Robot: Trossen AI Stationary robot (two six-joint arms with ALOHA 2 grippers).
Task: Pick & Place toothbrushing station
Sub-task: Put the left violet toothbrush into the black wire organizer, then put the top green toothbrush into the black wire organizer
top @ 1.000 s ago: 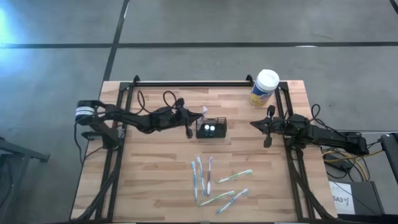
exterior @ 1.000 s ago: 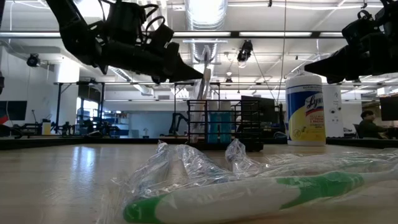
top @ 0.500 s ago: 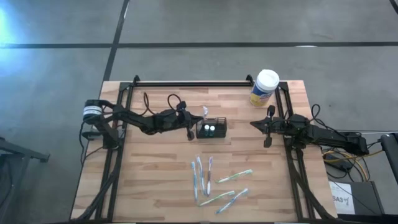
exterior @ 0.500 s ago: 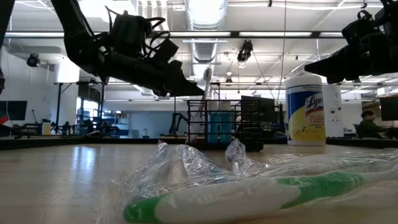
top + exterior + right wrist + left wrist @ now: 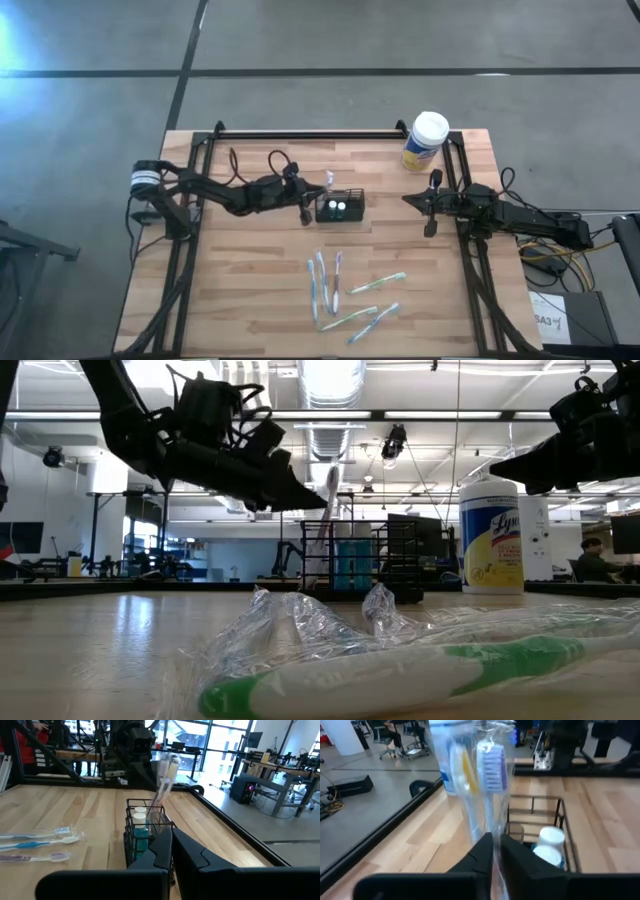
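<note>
**Left jaws pinched on a wrapped brush at the station**

On my left wrist feed the left jaws are nearly together, with the clear-wrapped toothbrush pack [image 5: 487, 775] running up between them. I read that as a grip on the wrapper. The pack stands almost upright, its bristle end high and its lower end down at the toothbrushing station [image 5: 340, 207]. That black wire holder sits on the table [image 5: 250, 300] around mid-width, toward the far side, just beyond the tip of the left arm [image 5: 240, 195]. Two white-capped bottles [image 5: 547, 845] stand inside it.

Over on my right, the right jaws are clenched on nothing. The right arm [image 5: 500, 210] hangs above the table's right side, well apart from the holder. The yellow-labelled canister [image 5: 425, 140] stands at the far right corner. Nearer me, loose wrapped toothbrushes [image 5: 345, 290] lie scattered on the wood.
</note>
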